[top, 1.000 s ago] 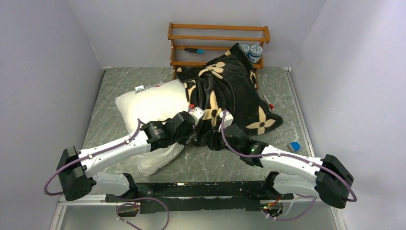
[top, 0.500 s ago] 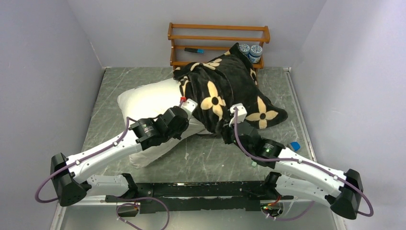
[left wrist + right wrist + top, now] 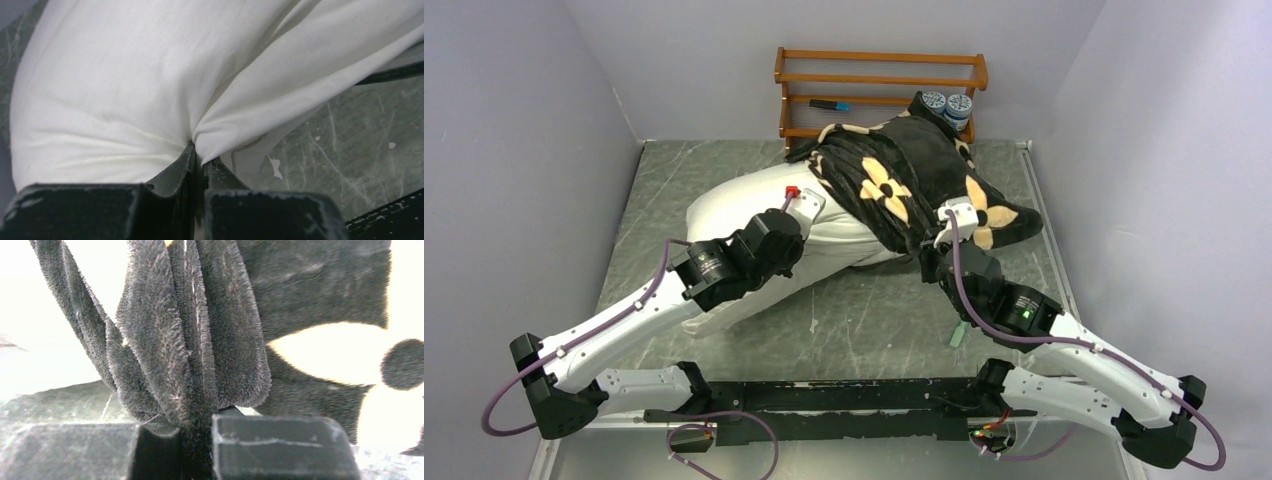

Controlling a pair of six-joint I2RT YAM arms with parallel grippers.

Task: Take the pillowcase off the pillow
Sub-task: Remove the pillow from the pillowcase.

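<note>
Stripping the cover depends on two opposed pulls. The left gripper (image 3: 199, 155) is clamped on a thin pinch of the pillow (image 3: 744, 205), with white cloth fanning out from its closed jaws at the lower centre of the left wrist view. The right gripper (image 3: 195, 425) is closed on a pleated bunch of the pillowcase (image 3: 914, 160), with black pile gathered between its jaws at the bottom centre of the right wrist view.

In the overhead view the pillow lies diagonally across the centre-left of the table (image 3: 864, 330), and most of it is bare. The pillowcase covers only the end toward the upper right, heaped just in front of the wooden rack (image 3: 879, 75).

You appear to be on the last stretch of the draw-off. Keep the left arm raised and pulling to the left, and draw the right arm away along the pillow's long axis, toward the right edge of the frame. Pull steadily, because the pinch on the pillow looks shallow and may slip under a jerk. Steer the cover clear of the tins (image 3: 959, 105) on the rack.
</note>
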